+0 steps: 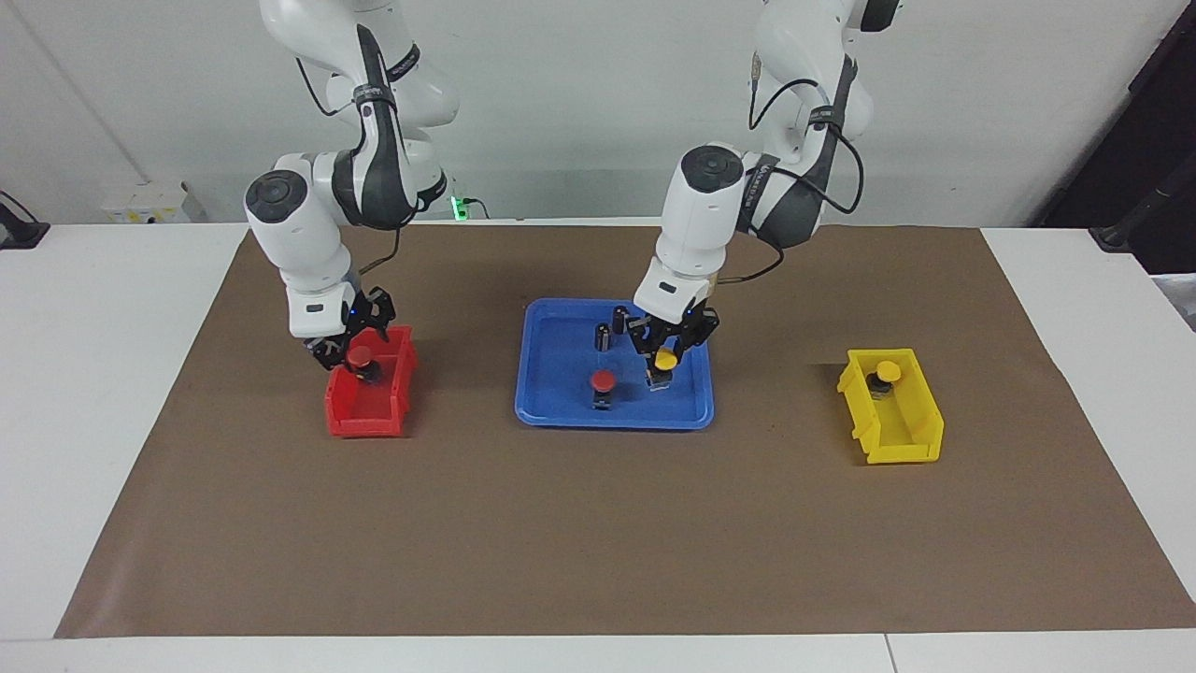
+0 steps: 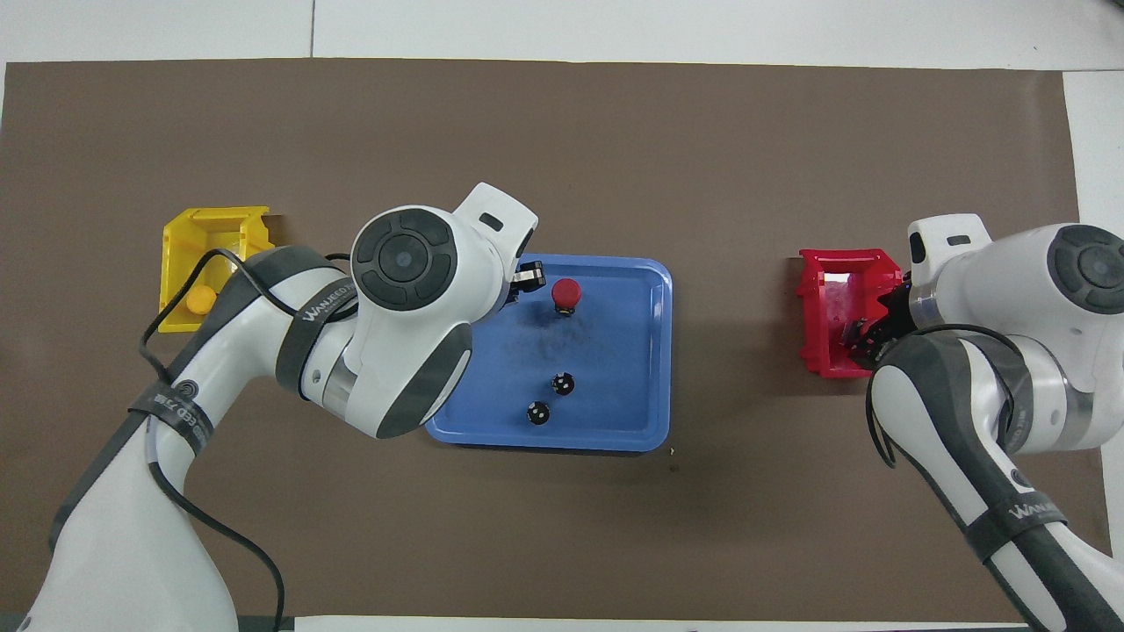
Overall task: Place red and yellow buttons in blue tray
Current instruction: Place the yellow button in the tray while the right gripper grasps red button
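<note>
The left gripper [image 1: 663,366] is clamped on a yellow button [image 1: 664,359] low over the blue tray [image 1: 551,411], at three o'clock of the tray's middle in the facing view. A red button [image 1: 604,379] stands at six o'clock. The right gripper [image 1: 355,360] is down in the red bin [image 1: 369,416] at the other red button [image 1: 360,356]; whether it grips cannot be told. The second yellow button [image 1: 885,373] lies in the yellow bin [image 1: 902,444]. These look light, rigid and smooth-capped, so the black base probably gives the surest hold.

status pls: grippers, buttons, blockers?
Left gripper shut on yellow button over blue tray. Right gripper at red button in red bin. No blockers.
</note>
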You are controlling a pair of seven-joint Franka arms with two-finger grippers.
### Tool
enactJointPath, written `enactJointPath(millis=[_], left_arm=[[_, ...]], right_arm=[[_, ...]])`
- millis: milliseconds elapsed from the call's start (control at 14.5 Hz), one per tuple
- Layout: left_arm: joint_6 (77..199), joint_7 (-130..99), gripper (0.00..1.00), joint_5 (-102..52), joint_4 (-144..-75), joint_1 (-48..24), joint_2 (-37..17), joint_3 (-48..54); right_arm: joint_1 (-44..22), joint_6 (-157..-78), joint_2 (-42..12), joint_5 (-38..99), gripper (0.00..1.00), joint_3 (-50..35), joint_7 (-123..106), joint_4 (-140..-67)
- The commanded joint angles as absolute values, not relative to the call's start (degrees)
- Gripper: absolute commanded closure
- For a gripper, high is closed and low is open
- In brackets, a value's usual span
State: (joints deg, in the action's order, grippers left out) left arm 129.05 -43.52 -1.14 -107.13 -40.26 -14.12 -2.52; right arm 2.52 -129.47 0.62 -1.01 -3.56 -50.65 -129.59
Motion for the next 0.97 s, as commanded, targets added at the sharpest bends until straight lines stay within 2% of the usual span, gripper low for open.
enactJointPath(millis=[0,345,414,483,552,759,897], left_arm=[[132.45,-44.38,0.99,-0.88,-110.48,-41.04,-13.88,-3.52],[135.26,-47.46,0.91,-0.88,-110.48,-43.15,-16.78,-3.52],[135.26,-47.2,0.74,-0.88,-110.48,-43.07,-16.96,-3.52],[135.18,-47.11,0.46,-0.88,-110.48,-42.81,-16.96,-3.52],[134.74,-47.11,0.27,-0.88,-110.39,-42.8,-16.96,-3.52],[130.71,-47.02,0.19,-0.88,-108.64,-42.37,-15.3,-3.52],[126.5,-46.32,0.17,-0.88,-107.32,-41.58,-13.37,-3.86]], right_arm=[[3.43,-132.8,2.64,0.18,0.3,-4.22,-54.05,-133.24],[3.6,-135.0,2.81,0.18,0.35,-4.13,-56.42,-134.21],[4.13,-135.44,2.9,0.18,0.37,-4.13,-56.95,-134.47],[4.48,-135.7,2.99,0.18,0.37,-4.13,-57.04,-134.73],[4.66,-135.7,3.08,0.18,0.37,-4.13,-56.95,-135.08],[5.01,-135.7,3.34,0.18,0.37,-4.13,-56.95,-135.44],[4.92,-135.7,3.34,0.18,0.39,-4.13,-56.95,-135.44]])
